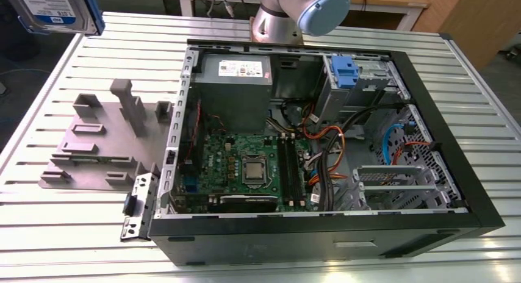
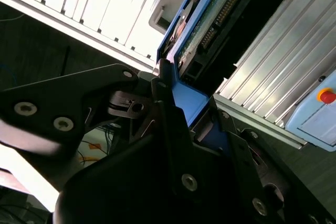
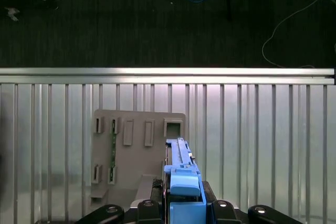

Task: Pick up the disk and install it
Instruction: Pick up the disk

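The black gripper (image 3: 185, 208) is clamping the flat silver blue-railed disk (image 1: 50, 11) edgewise, seemingly by its rails; it's handling stiff, weighty, shock-sensitive.

Below the disk (image 3: 181, 163), fixture uprights (image 1: 126, 106) rise; cables (image 1: 326, 139) crowd the case (image 1: 450, 130).

The arm (image 1: 275, 25) is a silver-grey tube w/ a round light-blue joint cap (image 1: 323, 11). The gripper (image 2: 189, 98) is matt black, made of angular plates w/ small silver screws (image 2: 25, 108).
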